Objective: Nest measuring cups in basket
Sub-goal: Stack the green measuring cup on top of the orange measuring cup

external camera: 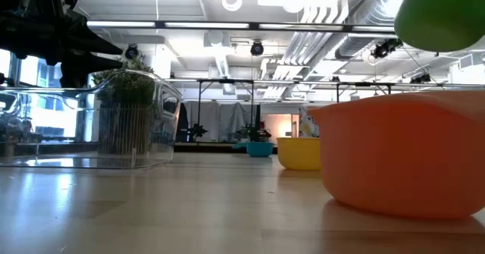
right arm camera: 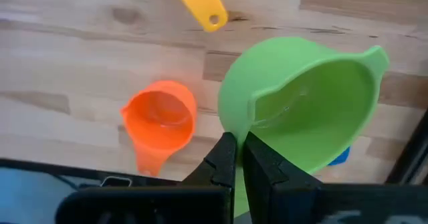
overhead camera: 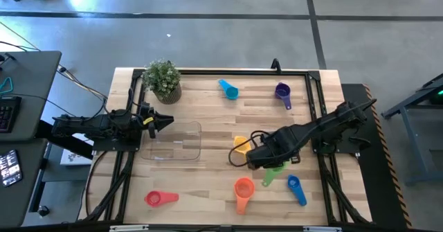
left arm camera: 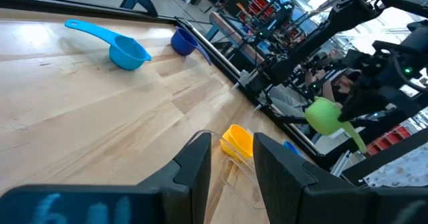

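My right gripper hangs above the table's right half, shut on the green measuring cup, which is lifted clear. Below it lie the orange cup, the yellow cup and the blue cup. The light blue cup and the purple cup lie at the far edge, and the red-pink cup near the front left. The clear basket rests flat on the table's left half. My left gripper waits open at the basket's left side. My right gripper pinches the green cup between its two fingers where the handle meets the bowl's rim. The fingers point straight down from above. The cup is clear of the table and tilted, its bowl out to one side and its handle slanting downward.
A small potted plant stands at the far left corner, behind the basket. Black frame rails run along the table's left and right sides. Bare wood lies between the basket and the orange cup.
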